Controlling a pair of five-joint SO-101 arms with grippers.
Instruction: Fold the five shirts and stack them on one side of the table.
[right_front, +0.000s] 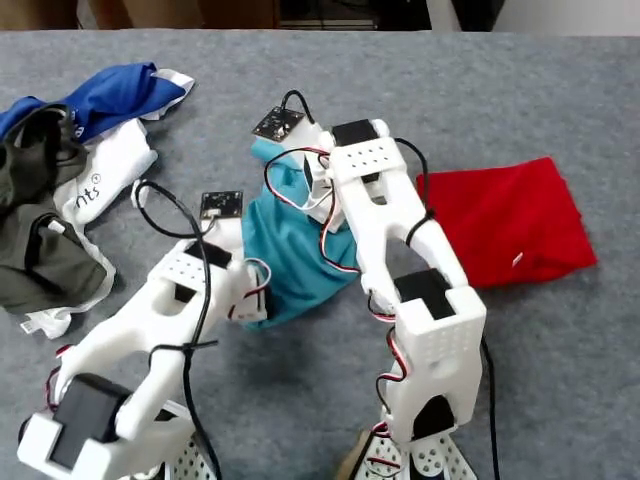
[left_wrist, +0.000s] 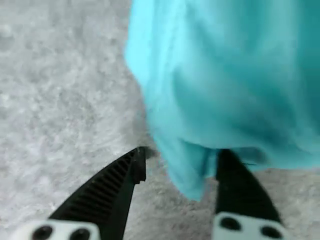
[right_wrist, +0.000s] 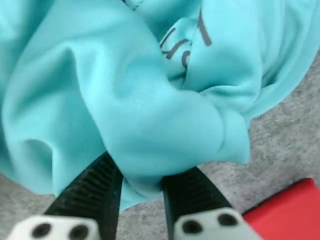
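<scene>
A teal shirt (right_front: 290, 250) lies bunched in the middle of the grey table, between my two arms. My right gripper (right_front: 305, 175) is at its far end, and in the right wrist view it (right_wrist: 142, 185) is shut on a thick fold of the teal shirt (right_wrist: 125, 100). My left gripper (right_front: 255, 300) is at the shirt's near left edge. In the left wrist view it (left_wrist: 182, 170) is open, with a hanging corner of the teal shirt (left_wrist: 225, 75) between its spread fingers. A folded red shirt (right_front: 510, 225) lies to the right of the arms.
At the far left, a loose pile holds a blue shirt (right_front: 115, 95), a white shirt (right_front: 105, 175) and a dark olive shirt (right_front: 40, 250). A corner of the red shirt (right_wrist: 290, 210) lies close to the right gripper. Bare grey table (right_front: 520, 90) stretches along the back.
</scene>
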